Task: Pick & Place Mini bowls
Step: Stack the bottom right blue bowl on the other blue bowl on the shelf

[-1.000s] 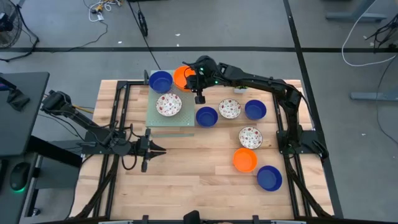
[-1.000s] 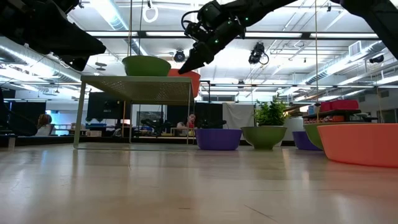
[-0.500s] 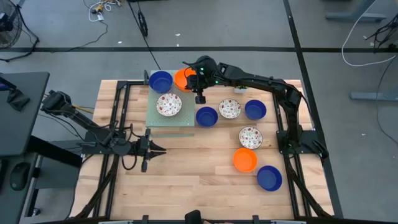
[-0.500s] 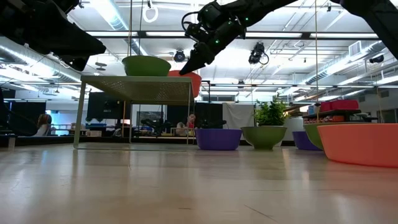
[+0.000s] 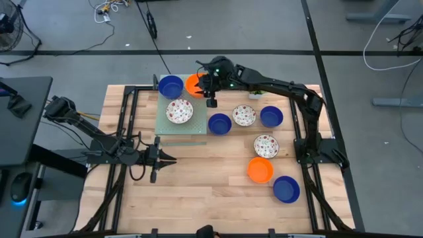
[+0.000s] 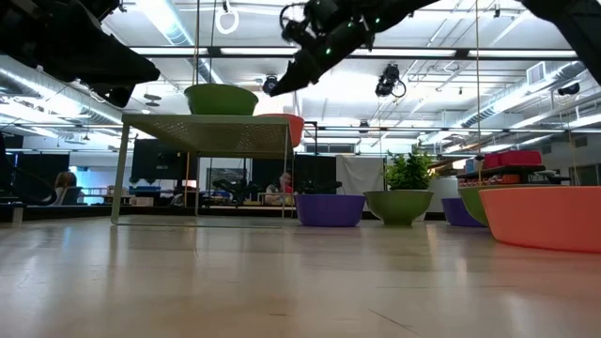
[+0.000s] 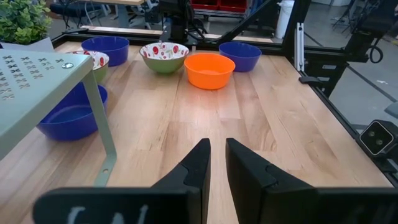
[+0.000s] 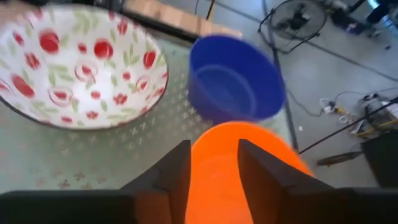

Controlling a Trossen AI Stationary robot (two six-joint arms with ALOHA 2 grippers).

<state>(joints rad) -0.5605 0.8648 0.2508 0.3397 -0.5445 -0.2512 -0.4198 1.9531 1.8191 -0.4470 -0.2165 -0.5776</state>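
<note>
Three bowls sat on the pale green rack (image 5: pixel 173 125) at the table's 11 o'clock area: a blue bowl (image 5: pixel 170 86) at its far-left corner, an orange bowl (image 5: pixel 193 82) just beside it toward 3 o'clock, and a floral bowl (image 5: pixel 179 110) nearer the rack's front. My right gripper (image 5: pixel 210 92) hung above the rack's right edge, just over the orange bowl w/ no contact; fingers (image 8: pixel 169 171) were parted w/ a gap, nothing between them, the orange bowl showing thru the gap in the right wrist view. In the low view the gripper (image 6: pixel 286 80) hovered clear above the orange bowl's rim (image 6: pixel 282 122) on the rack top.

Off the rack, on the bare wood table (image 5: pixel 198 198): a 2nd blue bowl (image 5: pixel 219 123) just right of the rack, a floral one (image 5: pixel 244 116) beside it, another blue (image 5: pixel 271 116) further toward 3 o'clock. Toward 4–5 o'clock lay a floral bowl (image 5: pixel 266 146), an orange one (image 5: pixel 260 170) and a blue one (image 5: pixel 285 189), the last two touching or nearly so.

My left gripper (image 5: pixel 165 158) waited well above the table at approx 8 o'clock, pointing toward table centre, fingers (image 7: pixel 194 168) close together w/ only a narrow slit, empty.
</note>
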